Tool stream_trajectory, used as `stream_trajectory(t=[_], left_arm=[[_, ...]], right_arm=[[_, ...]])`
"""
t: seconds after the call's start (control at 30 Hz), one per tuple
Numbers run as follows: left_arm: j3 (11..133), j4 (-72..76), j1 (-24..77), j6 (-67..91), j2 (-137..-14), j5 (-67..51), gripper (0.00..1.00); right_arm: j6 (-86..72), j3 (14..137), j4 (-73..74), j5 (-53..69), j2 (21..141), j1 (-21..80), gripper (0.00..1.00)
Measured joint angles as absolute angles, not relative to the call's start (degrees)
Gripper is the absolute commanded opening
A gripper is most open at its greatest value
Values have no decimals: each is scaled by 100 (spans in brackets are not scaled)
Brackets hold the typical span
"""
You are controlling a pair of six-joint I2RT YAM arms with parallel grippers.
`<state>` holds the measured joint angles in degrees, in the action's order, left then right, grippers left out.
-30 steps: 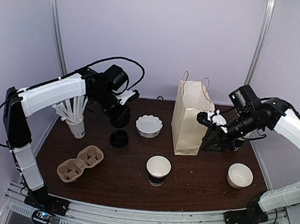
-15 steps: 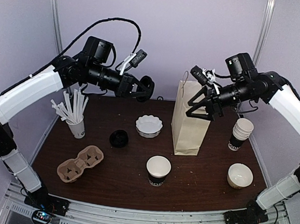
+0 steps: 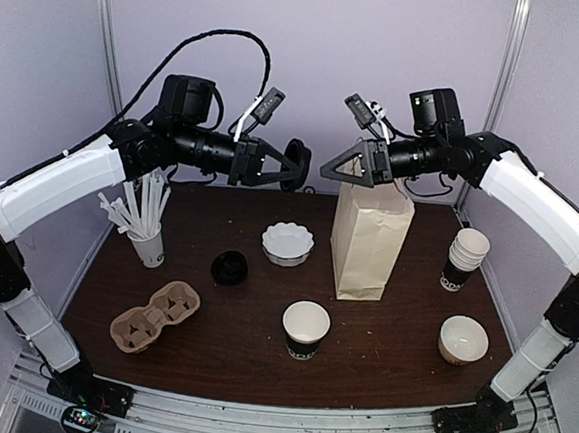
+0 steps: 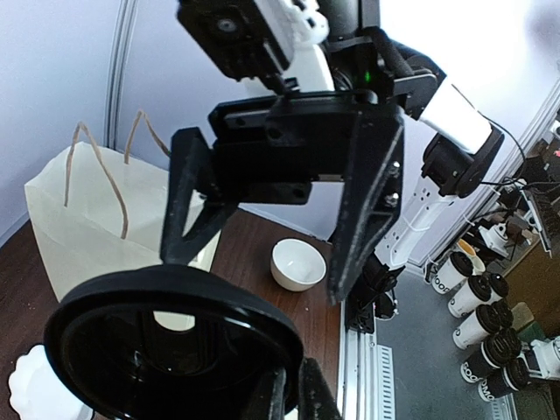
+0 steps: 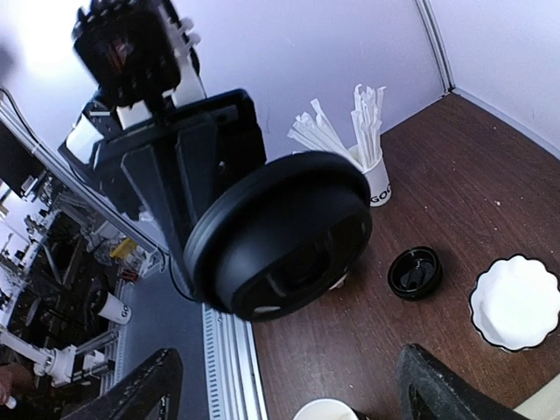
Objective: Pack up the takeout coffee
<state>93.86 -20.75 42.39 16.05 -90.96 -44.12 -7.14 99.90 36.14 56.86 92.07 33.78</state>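
The takeout coffee cup point(image 3: 306, 328), white above a black band, stands open and lidless at the table's front centre; its rim point(image 5: 328, 409) shows in the right wrist view. High over the table my left gripper point(image 3: 285, 166) is shut on the rim of a round black lid point(image 3: 299, 163), held on edge. The left wrist view shows the lid point(image 4: 166, 341) pinched between the fingers point(image 4: 289, 394). My right gripper point(image 3: 335, 168) faces it from the right, open and holding nothing, a short gap away. The right wrist view looks at the lid point(image 5: 280, 236) between wide-spread fingers point(image 5: 149, 385).
A paper bag point(image 3: 370, 238) stands upright under the right gripper. A second black lid point(image 3: 229, 267) and a scalloped white dish point(image 3: 287, 242) lie mid-table. Cup of straws point(image 3: 148, 235) and cardboard carrier point(image 3: 154, 316) stand left; stacked cups point(image 3: 465, 258) and white bowl point(image 3: 463, 339) stand right.
The left arm lifted the lid higher and carried it right. The right arm rose from beside the stacked cups to above the bag, and its jaws spread wider.
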Motion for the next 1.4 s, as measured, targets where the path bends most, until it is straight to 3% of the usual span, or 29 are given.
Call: stream_trajectory(t=[0.03,0.1,0.43,0.83,1.2,1.4], left_arm=[[9351,-2010,4239,1629,-9074,-4440,5],[9310,-1914,4239,1664,-9030,-4480,5],[9207,-1400,4239,1903,-8943,-4665,5],[9070,-1096,4246,2003,-8934,-4698,5],[8947,-880,4248,2075,-8890,-4698,5],[8947,-860,4248,2102,-8886,-4696,5]], right_arm=[[-932,10029,3441,5736,9292,3378,98],[-1341,10116,3111,5852,9465,3378,99],[-3068,10116,1409,6383,9837,3378,100],[-4849,9277,-784,6858,9837,3378,96],[-5446,8895,-1557,6984,9828,3378,87],[-5881,8812,-2095,7067,9828,3389,75]])
